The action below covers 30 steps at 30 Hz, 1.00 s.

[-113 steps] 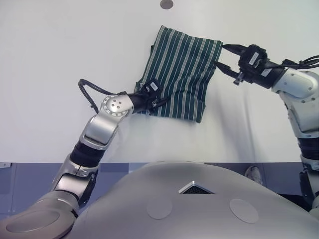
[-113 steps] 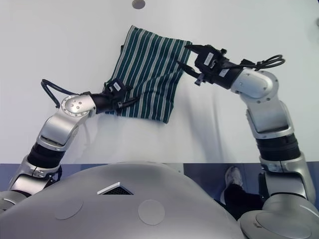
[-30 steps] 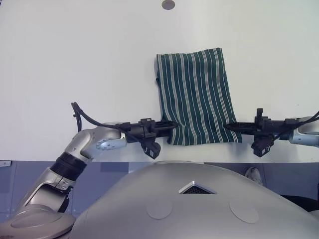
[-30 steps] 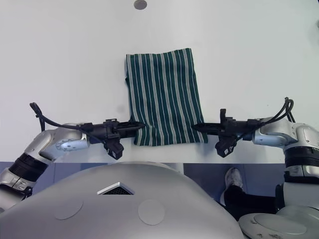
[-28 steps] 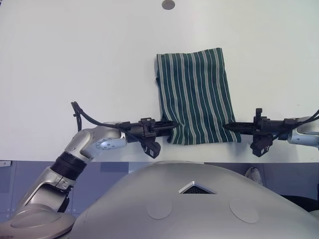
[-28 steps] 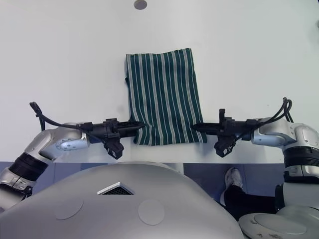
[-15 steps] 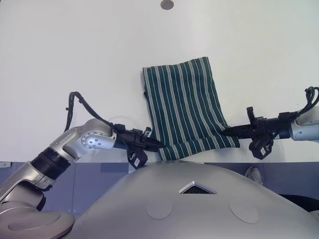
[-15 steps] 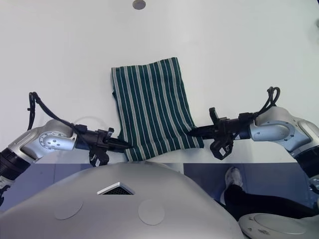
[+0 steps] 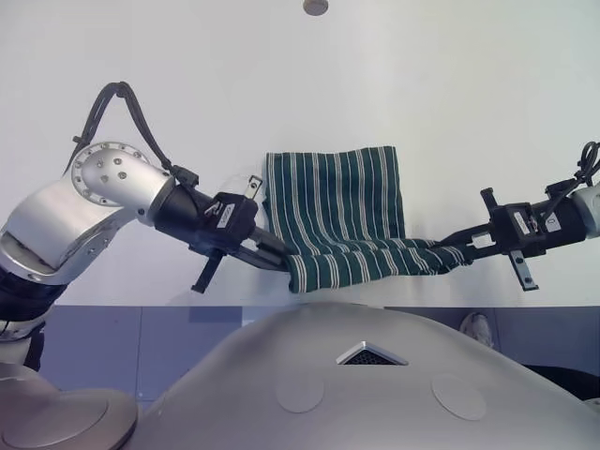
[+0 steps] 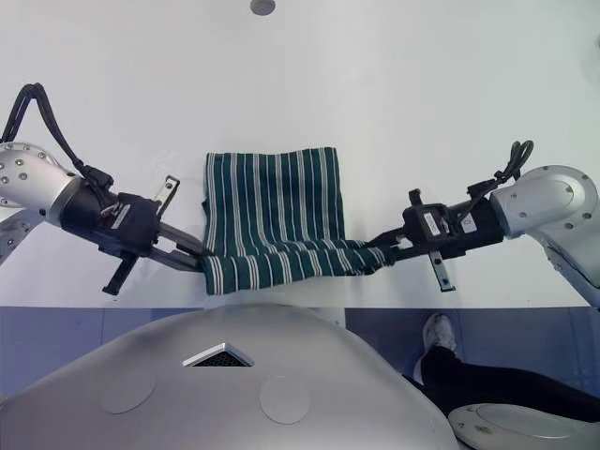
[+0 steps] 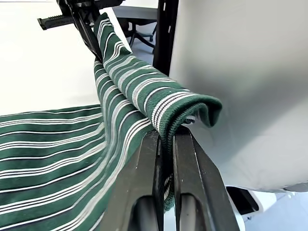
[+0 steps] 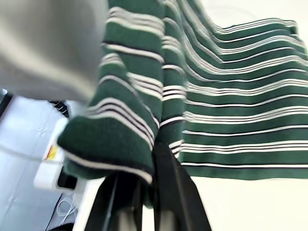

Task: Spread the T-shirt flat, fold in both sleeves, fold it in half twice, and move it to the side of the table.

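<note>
The green T-shirt with white stripes (image 9: pixel 337 202) lies folded into a narrow panel on the white table (image 9: pixel 187 112). Its near edge is lifted off the table and stretched between both grippers. My left gripper (image 9: pixel 281 261) is shut on the near left corner (image 11: pixel 185 113). My right gripper (image 9: pixel 455 248) is shut on the near right corner (image 12: pixel 115 139). The far part of the T-shirt (image 10: pixel 272 192) still rests flat on the table. In the left wrist view the raised fold runs away toward the right gripper (image 11: pixel 79 24).
A small round grey disc (image 9: pixel 315 6) is set in the table at the far edge. The near table edge (image 9: pixel 122 305) runs just below the grippers, with grey floor beyond it. Bare white table lies to the left and right of the T-shirt.
The left gripper has risen from the table, lifting the T-shirt's near edge. The near part now hangs in the air between the grippers, doubling over the flat part. The left arm swung up and outward.
</note>
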{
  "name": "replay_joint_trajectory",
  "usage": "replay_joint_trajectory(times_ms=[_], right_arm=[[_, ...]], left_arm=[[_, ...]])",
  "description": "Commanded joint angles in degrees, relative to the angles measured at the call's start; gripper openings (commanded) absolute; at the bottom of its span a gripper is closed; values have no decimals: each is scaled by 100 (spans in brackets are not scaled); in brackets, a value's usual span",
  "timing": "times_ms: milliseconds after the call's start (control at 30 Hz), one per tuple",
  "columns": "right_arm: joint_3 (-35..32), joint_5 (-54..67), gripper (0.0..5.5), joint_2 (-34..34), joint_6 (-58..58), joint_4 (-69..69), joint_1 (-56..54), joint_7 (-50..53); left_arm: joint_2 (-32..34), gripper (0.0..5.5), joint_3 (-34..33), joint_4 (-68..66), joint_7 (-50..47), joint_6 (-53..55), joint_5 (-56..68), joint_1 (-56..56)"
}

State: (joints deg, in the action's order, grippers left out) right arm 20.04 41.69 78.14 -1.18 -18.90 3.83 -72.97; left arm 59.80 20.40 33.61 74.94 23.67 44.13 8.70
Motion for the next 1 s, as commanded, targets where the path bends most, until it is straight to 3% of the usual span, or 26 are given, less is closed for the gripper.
replay_joint_trajectory(times_ms=[33, 267, 600, 800, 1000], right_arm=[[-261, 278, 4, -779, -1022, 198, -694, 183], [-498, -109, 4, -1824, -1778, 869, -1009, 252], [-857, -91, 4, -2897, -2894, 1706, -925, 480], [-1214, 304, 4, -3596, -3923, 1965, -1107, 878], [-1536, 126, 4, -4027, -4244, 2417, -1335, 1350]], left_arm=[[-405, 4, 54, -421, 13, 78, -332, 81], [-993, 4, -311, -965, -263, 1050, 286, 103], [-2398, 4, -1455, -1977, -2739, 2826, 1203, -214], [-2778, 4, -1742, -2012, -3134, 3160, 1280, -222], [-2844, 4, -1791, -2245, -3306, 3045, 855, -357]])
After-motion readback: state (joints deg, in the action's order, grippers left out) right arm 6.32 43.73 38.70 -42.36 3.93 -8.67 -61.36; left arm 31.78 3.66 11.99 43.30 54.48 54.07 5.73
